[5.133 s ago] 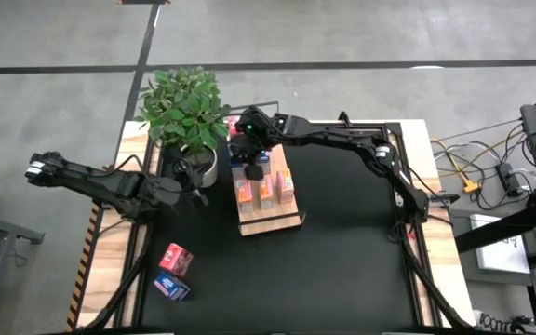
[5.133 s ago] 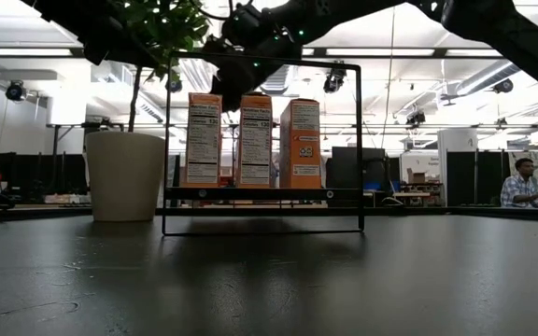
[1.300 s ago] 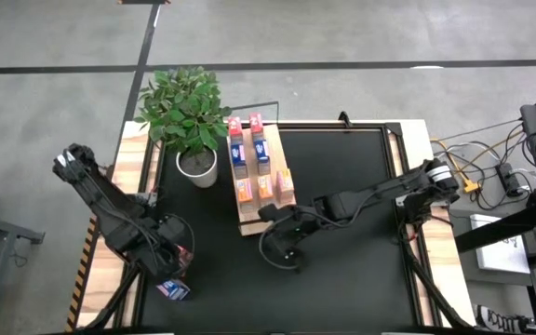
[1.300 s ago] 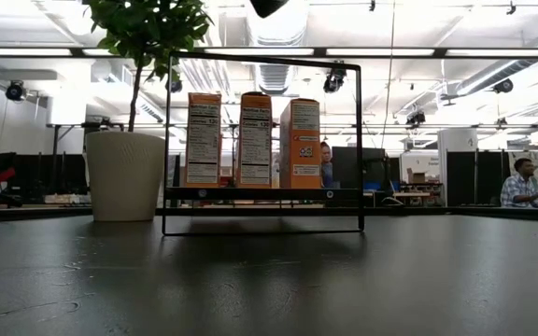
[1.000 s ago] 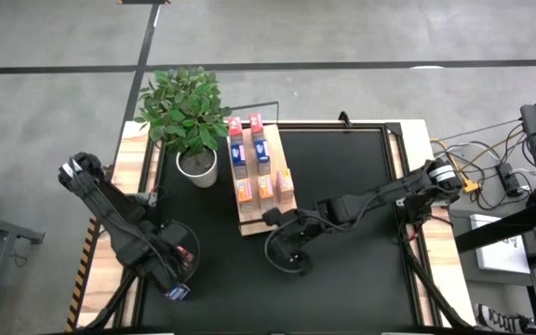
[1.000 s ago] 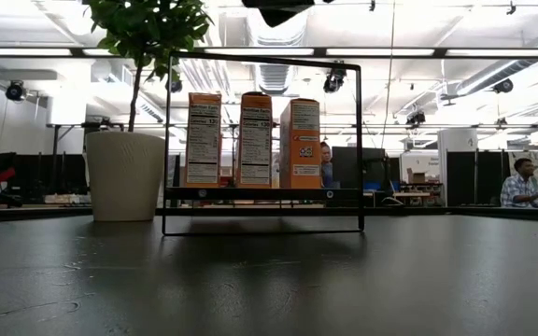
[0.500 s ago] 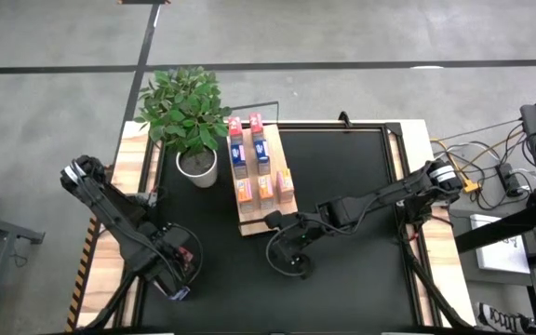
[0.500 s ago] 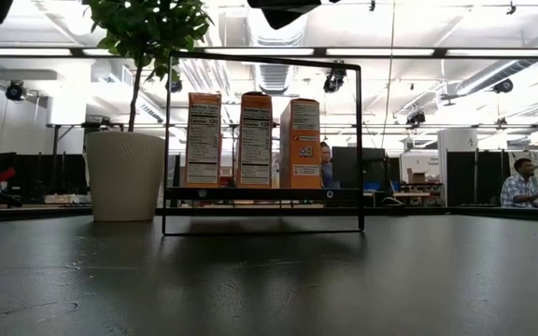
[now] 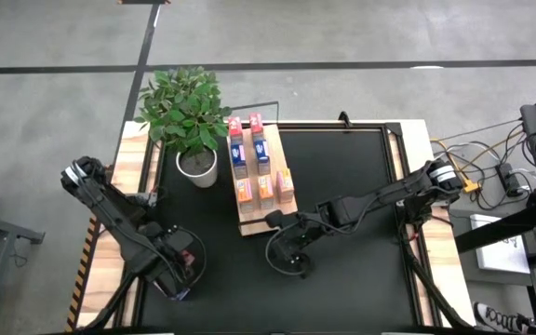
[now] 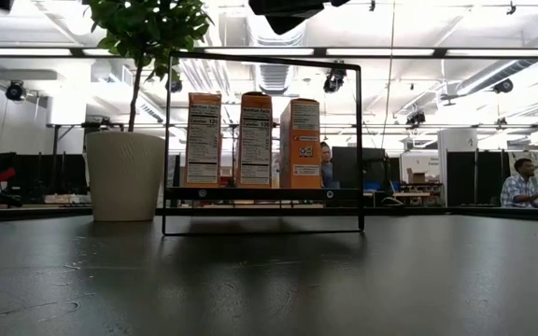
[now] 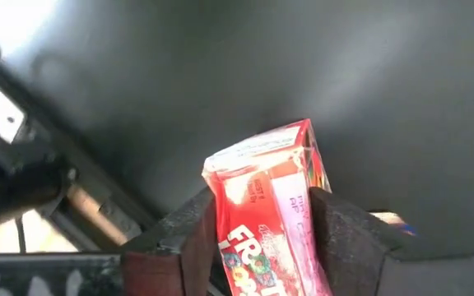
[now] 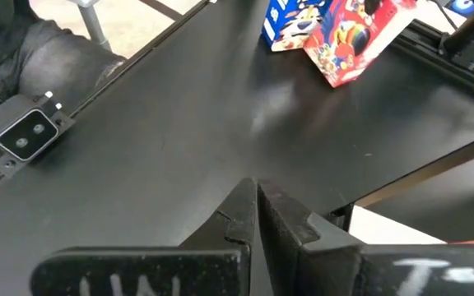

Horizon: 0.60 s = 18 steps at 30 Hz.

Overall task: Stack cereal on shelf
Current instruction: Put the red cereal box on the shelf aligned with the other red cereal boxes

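Lower left of your high view: left gripper (image 9: pixel 182 270), fingers (image 11: pixel 348 238) clamped on red cereal box (image 11: pixel 266 210).
Centre: right gripper (image 9: pixel 287 261), fingers pressed together, empty.
Upper centre: shelf (image 9: pixel 270 216) carrying boxes.

open-plan lab: exposed ceiling ducts (image 10: pixel 278 70), seated person (image 10: pixel 521 183) at desk.

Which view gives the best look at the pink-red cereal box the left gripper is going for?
The left wrist view: the pink-red cereal box fills it, sitting between the left gripper's fingers. The right wrist view shows it farther off, beside a blue box. In the high view the arm hides nearly all of it; the low view doesn't show it.
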Each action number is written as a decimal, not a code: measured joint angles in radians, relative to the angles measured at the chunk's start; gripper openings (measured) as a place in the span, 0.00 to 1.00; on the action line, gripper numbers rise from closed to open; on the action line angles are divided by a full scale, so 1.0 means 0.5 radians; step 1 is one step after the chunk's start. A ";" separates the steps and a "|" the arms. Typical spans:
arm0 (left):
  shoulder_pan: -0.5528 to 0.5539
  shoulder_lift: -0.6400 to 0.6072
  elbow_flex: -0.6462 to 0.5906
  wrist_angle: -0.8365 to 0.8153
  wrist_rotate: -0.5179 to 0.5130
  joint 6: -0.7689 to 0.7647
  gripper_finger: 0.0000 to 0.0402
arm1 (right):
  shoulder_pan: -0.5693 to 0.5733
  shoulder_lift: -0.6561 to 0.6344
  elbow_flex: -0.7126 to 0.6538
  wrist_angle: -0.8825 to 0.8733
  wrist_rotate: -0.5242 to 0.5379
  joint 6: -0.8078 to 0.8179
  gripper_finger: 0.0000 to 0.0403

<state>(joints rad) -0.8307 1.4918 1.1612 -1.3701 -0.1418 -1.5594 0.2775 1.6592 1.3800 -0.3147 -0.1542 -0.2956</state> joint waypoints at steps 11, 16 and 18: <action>0.072 0.030 0.559 0.140 -0.959 1.376 0.40 | 0.127 -0.196 -0.043 -0.147 0.383 0.129 0.02; 0.165 0.101 0.631 0.513 -1.053 2.232 0.40 | 0.243 -0.286 -0.223 0.081 0.566 0.237 0.02; 0.201 0.136 0.631 0.701 -0.988 2.471 0.40 | 0.298 -0.298 -0.332 0.361 0.728 0.251 0.02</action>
<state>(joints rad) -0.7300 1.5600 1.4769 -1.0198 -0.6358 -0.3239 0.4264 1.5099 1.2140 -0.1345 0.2098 -0.1699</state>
